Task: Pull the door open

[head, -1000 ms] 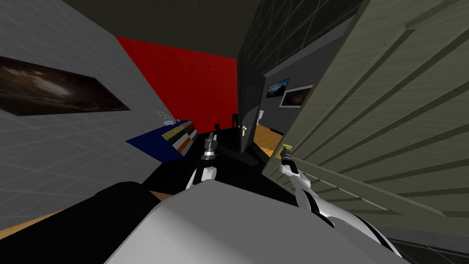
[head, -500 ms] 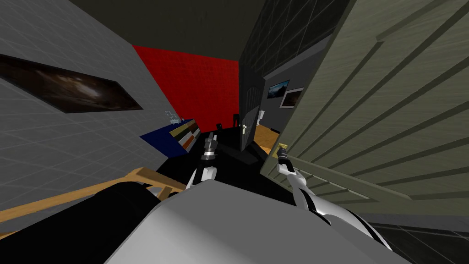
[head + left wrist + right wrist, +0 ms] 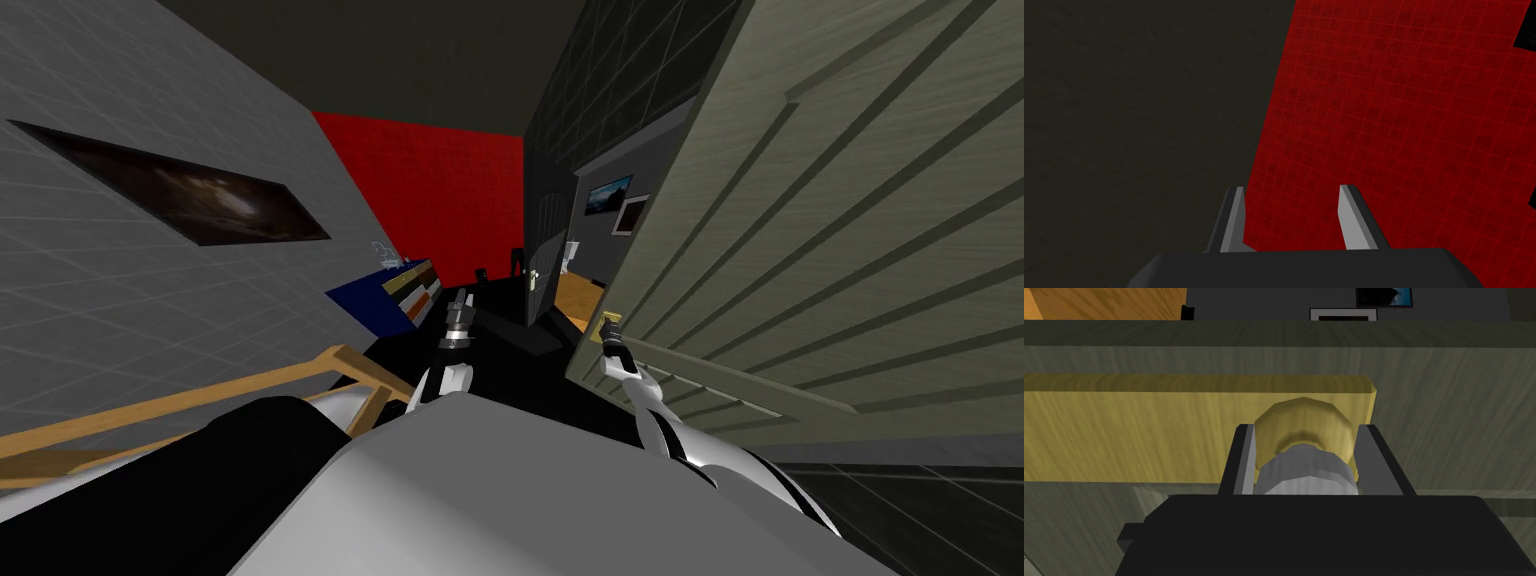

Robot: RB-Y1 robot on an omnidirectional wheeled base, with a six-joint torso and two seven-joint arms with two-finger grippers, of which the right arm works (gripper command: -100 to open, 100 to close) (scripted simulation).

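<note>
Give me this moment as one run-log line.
right gripper: shut on knob | door: partly open | left gripper: open, holding nothing

We find no txt, labels, brands, nos. or signs we can read. There's no lettering on the door, its knob, the yellow plate behind the knob, the framed pic on the grey wall, or the blue cabinet.

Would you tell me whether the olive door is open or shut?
Open: the door stands ajar, with wooden floor visible past its edge.
</note>
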